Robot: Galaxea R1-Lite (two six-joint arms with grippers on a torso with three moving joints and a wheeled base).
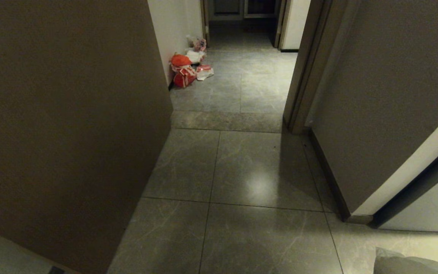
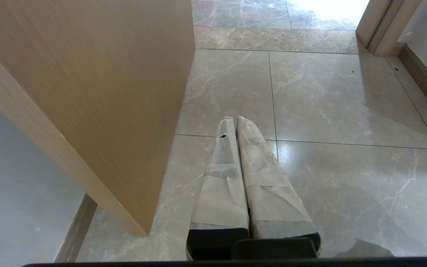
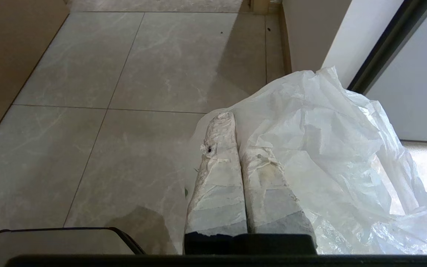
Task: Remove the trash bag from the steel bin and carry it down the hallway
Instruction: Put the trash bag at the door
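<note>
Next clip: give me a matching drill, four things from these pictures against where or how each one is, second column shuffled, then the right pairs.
Things:
1. trash bag
2. red-and-white bags
3. left tool
4. wooden panel

Places or states:
A. heaped on the floor by the wall corner, far down the hallway
B. shut, holding nothing, above grey tiles
C. bunched at the shut right tool
D. upright beside the left arm

Pairs: 1-C, 2-A, 3-B, 4-D

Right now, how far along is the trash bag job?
Done: the trash bag is out of any bin, bunched around the shut right gripper. In hand: carrying it over the hallway tiles. Left: the stretch ahead past the red-and-white bags. The left gripper is shut, empty.
</note>
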